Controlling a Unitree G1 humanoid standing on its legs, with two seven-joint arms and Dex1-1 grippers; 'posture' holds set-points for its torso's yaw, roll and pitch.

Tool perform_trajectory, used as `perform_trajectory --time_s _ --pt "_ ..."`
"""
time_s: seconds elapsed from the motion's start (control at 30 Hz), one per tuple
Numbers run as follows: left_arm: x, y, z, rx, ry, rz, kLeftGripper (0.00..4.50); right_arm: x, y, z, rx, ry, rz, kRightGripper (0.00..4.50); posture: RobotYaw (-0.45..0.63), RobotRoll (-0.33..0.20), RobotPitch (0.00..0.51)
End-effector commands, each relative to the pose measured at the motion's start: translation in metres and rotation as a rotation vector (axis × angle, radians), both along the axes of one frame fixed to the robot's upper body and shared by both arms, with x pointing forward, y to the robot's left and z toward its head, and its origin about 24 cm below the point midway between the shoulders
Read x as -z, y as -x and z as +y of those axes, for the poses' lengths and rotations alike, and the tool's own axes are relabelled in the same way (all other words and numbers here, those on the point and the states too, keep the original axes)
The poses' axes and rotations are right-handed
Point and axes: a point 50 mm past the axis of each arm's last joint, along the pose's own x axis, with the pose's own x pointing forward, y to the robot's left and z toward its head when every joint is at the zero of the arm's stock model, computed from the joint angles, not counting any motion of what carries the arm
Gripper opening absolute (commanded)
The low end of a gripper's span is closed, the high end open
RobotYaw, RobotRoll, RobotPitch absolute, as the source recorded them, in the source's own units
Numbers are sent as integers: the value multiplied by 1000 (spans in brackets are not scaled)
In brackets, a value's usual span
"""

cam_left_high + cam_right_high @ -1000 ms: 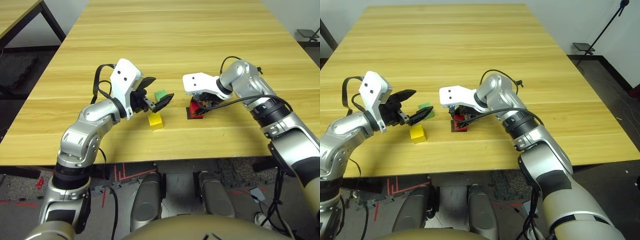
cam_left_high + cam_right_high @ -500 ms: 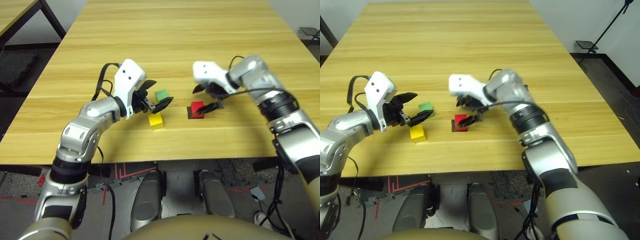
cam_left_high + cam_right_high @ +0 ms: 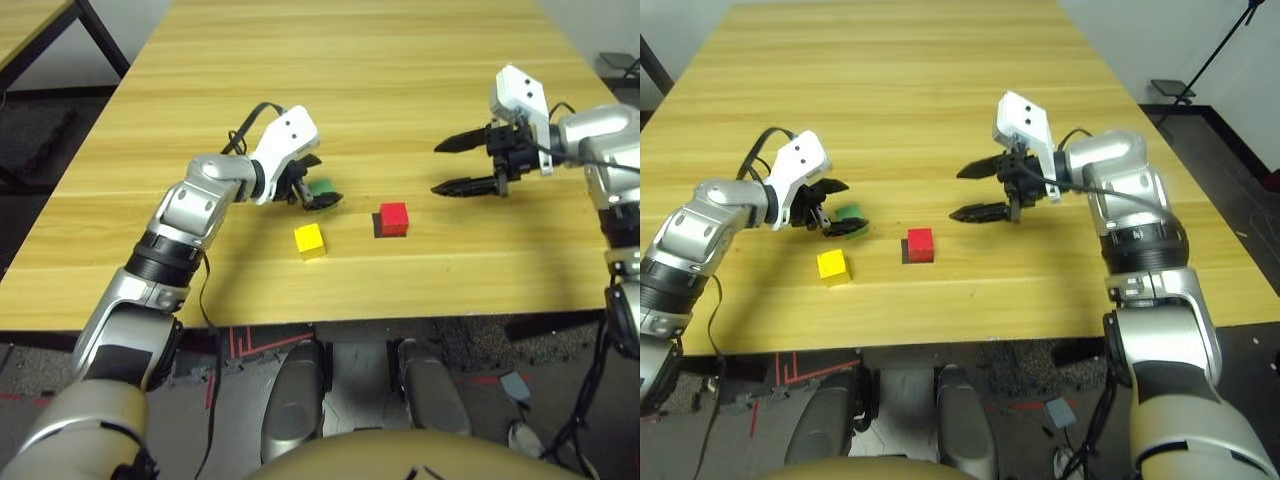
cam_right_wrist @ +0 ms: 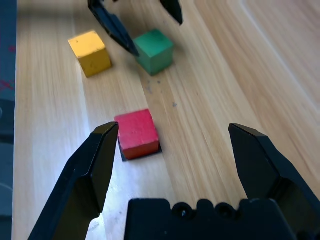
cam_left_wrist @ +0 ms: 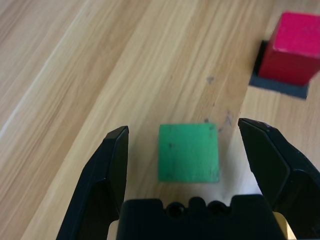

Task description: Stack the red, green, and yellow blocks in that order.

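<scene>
1. Currently noted just left of and above centre in the left eye view: green block (image 3: 320, 186), directly at left gripper (image 5: 183, 125). Judged the next piece to lift.
2. Found wide apart at left gripper, with green block framed by its two fingers in the left wrist view. Seen bare wood on either side, hence no grip. Cannot tell whether lowered far enough to close on the sides.
3. Inspected for long axis: none, being a cube. Seen roughly square to the fingers, with two opposite faces turned towards them; judged to need little or no wrist turn before closing.
4. Checked for reach: clearly nearer to left gripper. Found well off to the right of centre in the same eye view, also wide open and empty: right gripper (image 3: 433, 169). Judged better left there, out of the way.
5. Located to the right of green block and slightly lower in the frame: red block (image 3: 394, 219), upright on black patch (image 3: 377, 226) and overlapping it unevenly. Judged to be the base, so calling for a lift and a carry rightward.
6. Recorded below green block, a little to the left: yellow block (image 3: 310, 241), standing apart on table (image 3: 250, 285). Judged last to stack; advisable to keep the lower finger clear of it.
</scene>
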Motion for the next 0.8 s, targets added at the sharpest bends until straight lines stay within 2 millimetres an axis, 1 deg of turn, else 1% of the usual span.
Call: perform_trajectory --time_s 0.03,0.33,0.43,0.53,0.6,0.63,0.73,0.77,0.8 --pt "10 -4 2 15 -37 26 4500 -2 4 -5 37 -18 -14 4441 180 -116 44" --pt "28 -14 -6 2 7 68 4500 1 5 -4 63 -40 -9 4441 173 -110 57" --pt "34 -19 -10 -9 32 91 3854 3 4 -2 66 -44 -6 4500 177 -108 60" --pt "38 -22 -11 -19 29 101 2765 4 2 -2 69 -47 -5 4500 183 -106 60" --pt "35 -24 -13 -9 18 100 2100 4 2 -4 75 -46 -5 4500 185 -105 61" --pt "33 -25 -14 -5 16 101 2095 4 1 -5 77 -45 -5 4500 189 -104 61" --pt "7 -27 -26 49 53 63 2096 5 3 -16 93 -24 -3 4500 198 -100 64" --pt "2 -26 -29 61 61 53 2096 6 3 -18 95 -21 -2 4500 202 -98 63" --pt "-9 -24 -37 95 70 47 2096 8 4 -23 106 -19 8 4500 204 -95 63"
